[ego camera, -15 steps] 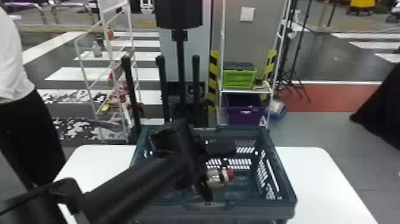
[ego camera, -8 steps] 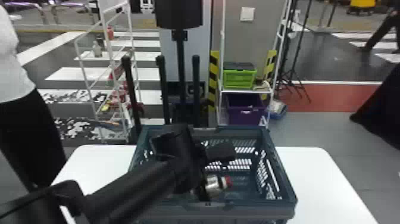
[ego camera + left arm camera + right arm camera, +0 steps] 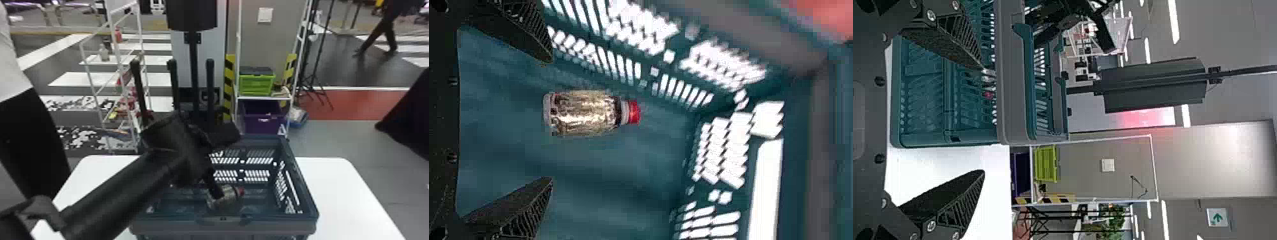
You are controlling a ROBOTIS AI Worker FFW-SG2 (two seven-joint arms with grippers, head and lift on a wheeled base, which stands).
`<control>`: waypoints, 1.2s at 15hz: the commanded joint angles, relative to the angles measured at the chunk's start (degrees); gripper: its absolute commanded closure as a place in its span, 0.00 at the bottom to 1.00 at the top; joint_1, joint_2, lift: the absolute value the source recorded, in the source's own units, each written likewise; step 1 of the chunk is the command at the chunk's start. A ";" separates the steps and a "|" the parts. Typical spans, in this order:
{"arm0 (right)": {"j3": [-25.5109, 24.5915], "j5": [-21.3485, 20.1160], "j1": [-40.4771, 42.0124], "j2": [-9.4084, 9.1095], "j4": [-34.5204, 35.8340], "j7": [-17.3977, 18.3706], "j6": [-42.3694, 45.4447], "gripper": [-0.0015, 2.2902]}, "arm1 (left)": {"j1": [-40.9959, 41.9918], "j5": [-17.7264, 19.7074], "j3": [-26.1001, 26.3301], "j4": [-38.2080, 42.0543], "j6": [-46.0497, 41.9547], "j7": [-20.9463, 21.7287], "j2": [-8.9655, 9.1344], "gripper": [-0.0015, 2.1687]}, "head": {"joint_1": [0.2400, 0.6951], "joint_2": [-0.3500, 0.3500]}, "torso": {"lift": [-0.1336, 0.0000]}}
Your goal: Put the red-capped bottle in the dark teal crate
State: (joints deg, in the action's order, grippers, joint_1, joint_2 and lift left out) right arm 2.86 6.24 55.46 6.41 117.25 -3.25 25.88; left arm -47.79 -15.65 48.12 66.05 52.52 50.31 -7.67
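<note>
Lying on its side inside the crate, as for the bottle, nearer to the near wall than to the far one, with its red cap toward the right. Reaching down over it into the crate with the left gripper. Spread wide there, with a gap on either side of the bottle in the left wrist view and without a hold on anything. Resting on the white counter, as for the crate, upright and open at the top, with slotted walls. Outside the crate with the right gripper, also wide apart at the tips and holding nothing. Beyond the counter, on a white rack, stacked in order from above: a green box, then a purple box.
</note>
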 commanded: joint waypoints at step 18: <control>0.75 -0.35 -0.97 0.89 0.88 0.00 -3.16 0.07 | 80.31 23.04 -57.96 68.95 -32.52 -51.10 -0.33 0.04 | 0.57 0.50 | 1.00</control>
State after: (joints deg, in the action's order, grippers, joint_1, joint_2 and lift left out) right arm 3.52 6.00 54.53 7.14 118.07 -3.25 23.03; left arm 25.98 6.15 -9.64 137.25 33.44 0.16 -9.18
